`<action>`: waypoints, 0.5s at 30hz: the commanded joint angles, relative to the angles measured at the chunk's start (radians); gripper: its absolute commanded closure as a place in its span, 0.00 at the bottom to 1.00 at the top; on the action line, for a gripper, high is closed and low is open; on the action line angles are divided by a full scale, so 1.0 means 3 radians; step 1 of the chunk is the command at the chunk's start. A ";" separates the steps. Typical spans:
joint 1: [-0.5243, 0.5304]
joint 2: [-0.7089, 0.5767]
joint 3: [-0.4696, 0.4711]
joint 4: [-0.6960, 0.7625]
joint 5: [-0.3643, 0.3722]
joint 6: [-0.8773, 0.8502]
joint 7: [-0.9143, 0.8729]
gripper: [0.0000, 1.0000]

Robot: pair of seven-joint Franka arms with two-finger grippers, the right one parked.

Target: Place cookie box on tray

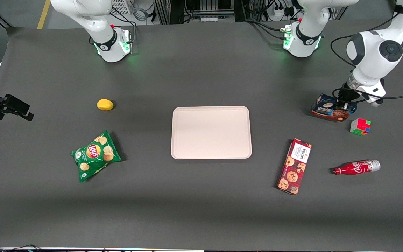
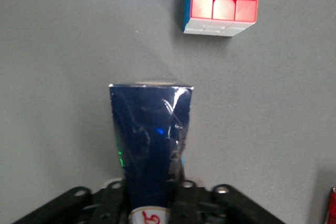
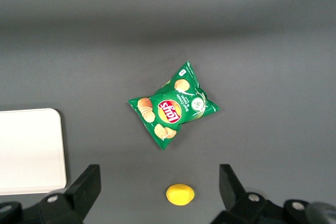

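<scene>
cookie box (image 1: 329,111) lay on table (image 1: 201,196), toward working arm's end from tray (image 1: 211,132) | gripper (image 1: 344,105) on box, fingers (image 2: 185,199) closed on its sides | puzzle cube (image 1: 360,126) beside box | red box (image 1: 294,165) showed cookies | green bag (image 1: 96,155) read "Lay's"

Working arm (image 1: 374,52): glossy white rounded shells, a dark grey round cap on the joint above the gripper (image 1: 344,104). Black cables loop from the upper links down to the wrist. Silver ring just above the gripper; the gripper body is black, with round screw holes along its edge in the wrist view. Base (image 1: 301,40): white dome with a black band, green light glowing at its foot.
</scene>
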 commanded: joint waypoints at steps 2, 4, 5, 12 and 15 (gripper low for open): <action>-0.0027 -0.0154 -0.0451 0.0678 0.0038 -0.0978 -0.0125 0.90; -0.0032 -0.0144 -0.0553 0.0995 0.0044 -0.1356 -0.0079 0.90; -0.0032 -0.0124 -0.0610 0.1179 0.0044 -0.1550 -0.0068 0.90; -0.0037 0.0208 -0.1014 0.2370 -0.0018 -0.2604 0.0325 0.90; -0.0037 0.0347 -0.1167 0.2820 -0.0079 -0.2927 0.0504 0.90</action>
